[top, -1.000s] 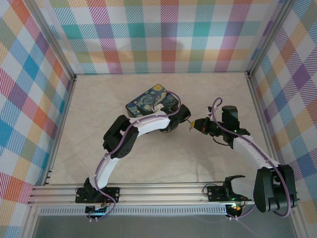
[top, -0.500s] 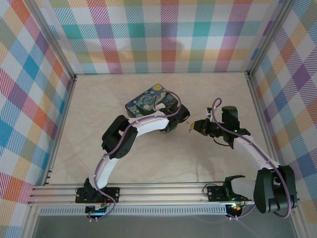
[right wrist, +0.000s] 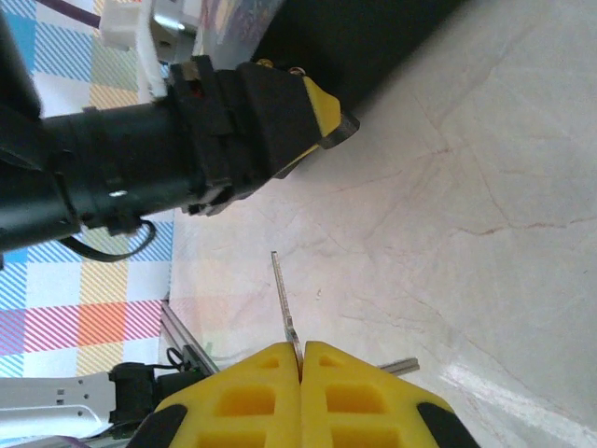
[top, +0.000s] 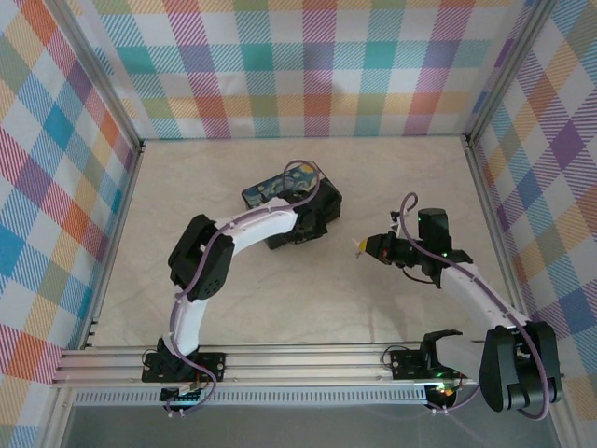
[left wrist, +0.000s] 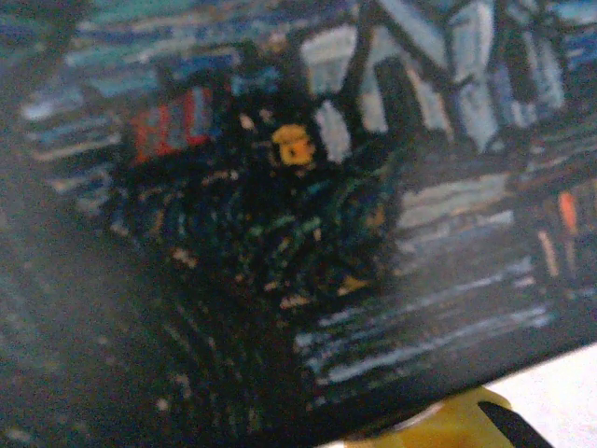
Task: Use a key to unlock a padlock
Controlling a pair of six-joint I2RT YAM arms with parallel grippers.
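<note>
Two yellow fingertips of the right gripper (right wrist: 300, 359) are pressed fully together on the key (right wrist: 283, 299), well to the right of the black painted-lid box (top: 269, 193) and nearer the arm bases than it. One thin silver blade stands out edge-on beyond the jaws, above the marbled worktop (right wrist: 485, 187). A second bit of metal pokes out sideways.

By its look the bunch is light, stiff and slippery, and the loose keys may swing. The firmest hold would be on the flat head of the one blade in use, leaving its whole shaft free, much as it sits now.

Farther on, the left gripper (right wrist: 322, 117) is right at the box. A yellow pad touches or nearly touches the box's dark lower edge, and the painted lid (left wrist: 308, 187) is hard against the wrist camera. Whether those jaws clamp the box or merely rest against it I cannot tell.
</note>
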